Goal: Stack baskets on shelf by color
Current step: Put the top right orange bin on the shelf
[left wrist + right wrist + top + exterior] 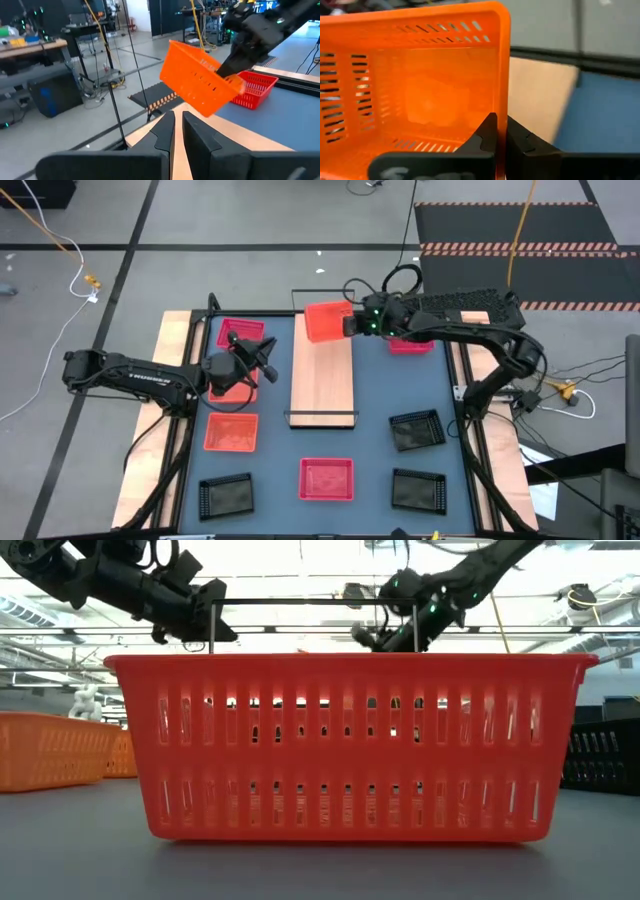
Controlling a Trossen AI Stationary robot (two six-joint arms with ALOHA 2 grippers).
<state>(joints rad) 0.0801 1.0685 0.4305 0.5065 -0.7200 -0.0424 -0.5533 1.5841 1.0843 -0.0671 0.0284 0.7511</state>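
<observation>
My right gripper is shut on an orange basket, held in the air over the far end of the light-wood shelf. In the left wrist view this basket hangs tilted. My left gripper hovers shut and empty beside the shelf's left edge, above a pink-red basket and an orange one that lie on the table. Another pink-red basket lies under my right arm. My right gripper pinches the orange basket's side wall just below its rim, one finger inside the basket and one outside. The fingers come from the table's right, slanting downward. The basket is lifted clear of the shelf and tilted.
On the near half of the table lie an orange basket, a pink-red one that fills the low view, and three black ones. Black wire frames stand at the shelf's ends.
</observation>
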